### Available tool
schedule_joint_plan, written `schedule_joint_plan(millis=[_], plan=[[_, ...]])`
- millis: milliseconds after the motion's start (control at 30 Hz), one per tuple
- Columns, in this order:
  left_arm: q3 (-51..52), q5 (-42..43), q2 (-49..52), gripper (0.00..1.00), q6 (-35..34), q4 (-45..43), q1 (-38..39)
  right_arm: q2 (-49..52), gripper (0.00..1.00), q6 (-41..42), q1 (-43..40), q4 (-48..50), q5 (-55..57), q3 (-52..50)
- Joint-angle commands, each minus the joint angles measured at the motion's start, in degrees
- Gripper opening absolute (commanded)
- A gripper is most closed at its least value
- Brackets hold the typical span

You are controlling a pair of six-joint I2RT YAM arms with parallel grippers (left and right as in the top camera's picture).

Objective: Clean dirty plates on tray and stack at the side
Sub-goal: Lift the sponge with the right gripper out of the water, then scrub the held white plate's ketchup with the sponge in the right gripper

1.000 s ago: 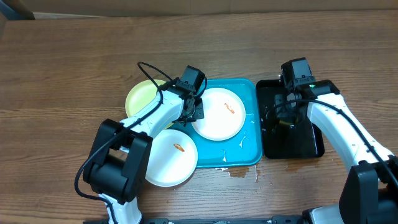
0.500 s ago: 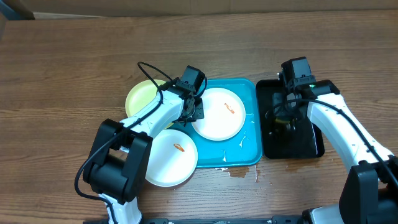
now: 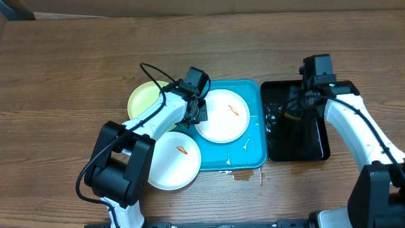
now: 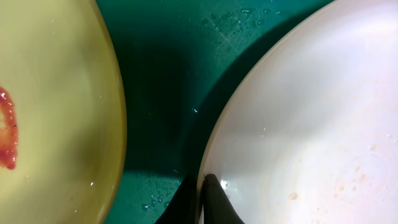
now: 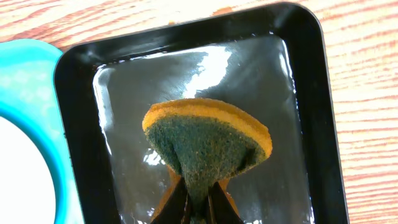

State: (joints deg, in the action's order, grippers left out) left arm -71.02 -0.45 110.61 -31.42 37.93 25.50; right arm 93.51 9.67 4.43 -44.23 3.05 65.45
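Table (image 3: 76,50) open across the upper frame — easy passage. Centre blocked: left arm (image 3: 158,117) lies across the plates (image 3: 224,120); tray (image 3: 255,149) bare only along its right strip, black tray (image 3: 297,145) alongside.

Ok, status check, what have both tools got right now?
Left tool shut on rim of white plate on the tray. Right tool shut on sponge, over black tray. Plate's smear unwiped. Nothing seen blocking.

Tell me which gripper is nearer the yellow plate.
Left. The left gripper pinches a white plate beside the yellow plate; the right gripper holds a sponge over the black tray.
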Motion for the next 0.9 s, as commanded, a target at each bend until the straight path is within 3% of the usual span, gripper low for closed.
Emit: schedule_joint_plan(millis=[0, 300, 633, 867], plan=[[-0.42, -1.03, 0.59, 0.04, 0.11, 0.59, -0.44, -0.15, 0.04, -0.5, -1.05, 0.11, -4.72, 1.16], [-0.42, -1.03, 0.59, 0.04, 0.11, 0.37, -0.39, -0.17, 0.04, -3.74, 0.96, 3.78, -18.1, 1.95], [-0.42, -1.03, 0.59, 0.04, 0.11, 0.39, -0.39, -0.04, 0.04, -5.68, 16.55, 4.92, -1.46, 4.22], [-0.42, -1.03, 0.59, 0.04, 0.11, 0.42, -0.39, 2.29, 0.04, -13.18, 23.19, 8.26, 6.62, 3.96]])
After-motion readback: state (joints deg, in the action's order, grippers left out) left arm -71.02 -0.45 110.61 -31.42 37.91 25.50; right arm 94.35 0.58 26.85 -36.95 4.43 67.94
